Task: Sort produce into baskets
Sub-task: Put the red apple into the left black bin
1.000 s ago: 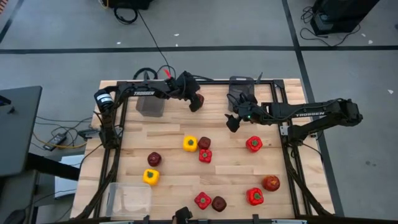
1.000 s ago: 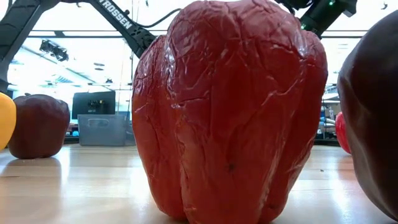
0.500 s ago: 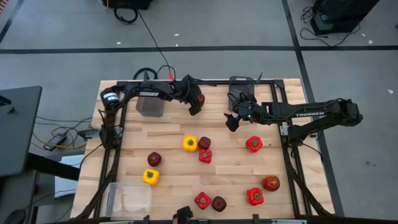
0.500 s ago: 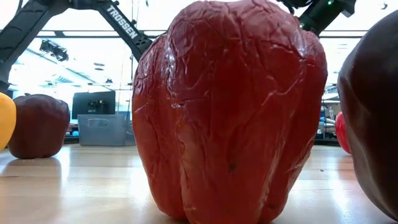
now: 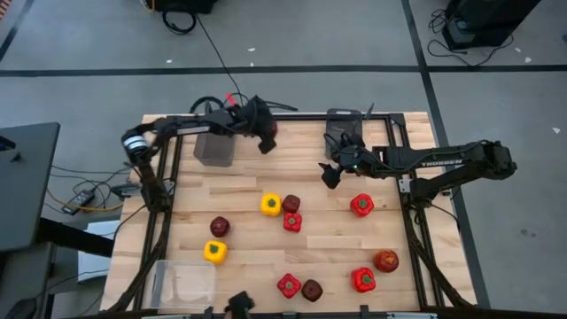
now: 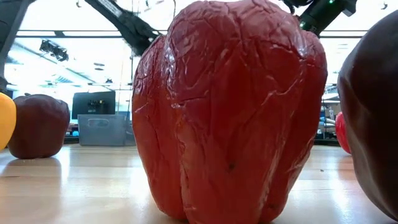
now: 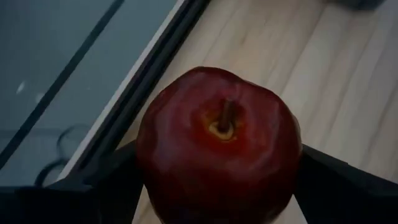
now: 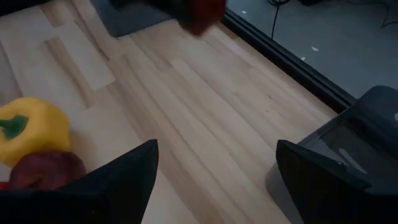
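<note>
At the table's [image 5: 239, 190] 7 o'clock corner sits the clear bin [image 5: 184, 283]. Near 11 o'clock a grey bin [image 5: 213, 148] stands by the far edge. Just right of it hangs the left tool [image 5: 265, 140], clamped on a red apple [image 7: 217, 146]; the left wrist view shows the apple stem-up between the two dark fingers [image 7: 339, 186], above the wood by the table's black edge rail.

In the left half lie a maroon apple [image 5: 220, 226] and, toward 7 o'clock from it, a yellow pepper [image 5: 214, 252]. Near the centre a second yellow pepper [image 5: 271, 205] touches another maroon apple [image 5: 291, 204], with a red pepper [image 5: 292, 221] just at that apple's 6 o'clock. At the near edge a red pepper [image 5: 288, 284] lies beside a maroon apple [image 5: 312, 290]; this pepper fills the low view.

The second grey bin [image 5: 344, 129] stands at 1 o'clock. The right tool [image 5: 330, 173] hangs at its 7 o'clock, fingers [image 8: 127, 180] apart and holding nothing, over bare wood. To the right lie a red pepper [image 5: 361, 206], then at 5 o'clock another red pepper [image 5: 363, 279] and an orange-red apple [image 5: 385, 260].
</note>
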You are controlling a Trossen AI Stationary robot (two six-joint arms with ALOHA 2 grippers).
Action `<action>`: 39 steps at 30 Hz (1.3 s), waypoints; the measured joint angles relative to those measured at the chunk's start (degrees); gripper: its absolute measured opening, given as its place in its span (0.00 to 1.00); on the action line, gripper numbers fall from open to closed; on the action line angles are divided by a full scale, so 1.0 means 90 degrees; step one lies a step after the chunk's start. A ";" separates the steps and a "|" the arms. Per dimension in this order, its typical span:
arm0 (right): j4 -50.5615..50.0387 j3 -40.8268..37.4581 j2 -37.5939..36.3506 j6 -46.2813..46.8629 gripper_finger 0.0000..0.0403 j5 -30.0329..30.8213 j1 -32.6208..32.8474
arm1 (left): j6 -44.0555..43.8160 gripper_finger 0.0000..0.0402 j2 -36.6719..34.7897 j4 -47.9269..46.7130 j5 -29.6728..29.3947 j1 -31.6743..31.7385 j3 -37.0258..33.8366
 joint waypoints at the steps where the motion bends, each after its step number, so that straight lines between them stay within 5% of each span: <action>1: -0.0002 0.0000 0.0000 0.0001 0.83 0.0004 0.0025 | 0.0003 0.87 -0.0206 -0.0223 -0.0053 0.0043 0.0000; 6: 0.0267 -0.0217 -0.0005 0.0009 0.83 0.0027 0.0158 | -0.0032 0.87 -0.1325 -0.0602 -0.0203 0.0361 -0.0444; 16: 0.0824 -0.0833 -0.0002 0.0031 0.80 0.0004 0.0162 | -0.0562 0.88 -0.2916 -0.0055 -0.0378 0.1290 -0.2524; 25: 0.1184 -0.0836 -0.0002 -0.0113 0.81 -0.0163 0.0162 | -0.0638 0.95 -0.2833 0.0867 -0.0770 0.2089 -0.3377; 34: 0.2069 -0.0836 0.0000 -0.1138 0.81 -0.0244 0.0146 | -0.0482 0.99 -0.2558 0.1005 -0.0600 0.2502 -0.3408; 39: 0.2257 -0.0832 0.0197 -0.0834 0.80 -0.0207 0.0000 | -0.0161 0.99 -0.2567 0.0961 -0.0521 0.2442 -0.3230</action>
